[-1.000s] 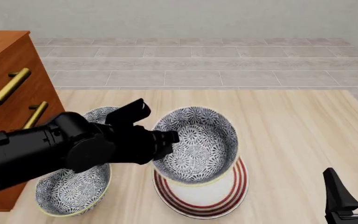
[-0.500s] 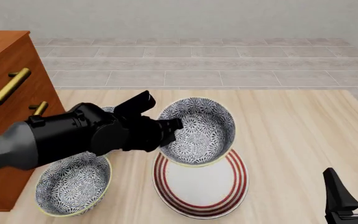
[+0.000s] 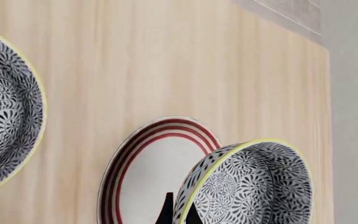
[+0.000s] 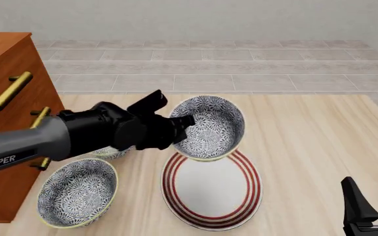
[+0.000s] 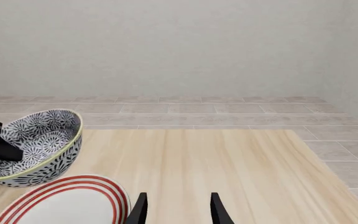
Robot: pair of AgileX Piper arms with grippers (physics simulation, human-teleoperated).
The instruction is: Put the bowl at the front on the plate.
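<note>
Here the left end effector (image 4: 183, 129) grips the bowl (image 4: 210, 128) by its rim, tilted above the plate (image 4: 212, 191); it should level the bowl, centre it and lower gently.

The left arm (image 4: 77, 135) hides most of a rear bowl (image 4: 113, 153); the right claw (image 4: 373, 209) is cut off.

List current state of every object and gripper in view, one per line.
Held blue-floral white bowl with yellow-green rim: tilted, lifted over plate's far edge.
Red-ringed white plate: flat on table, nothing on it.
Near-left floral bowl: upright on table.
Floral bowl behind the left arm: mostly hidden.
Left gripper: jaws shut on held bowl's rim.
Right gripper: jaws open, holding nothing.
</note>
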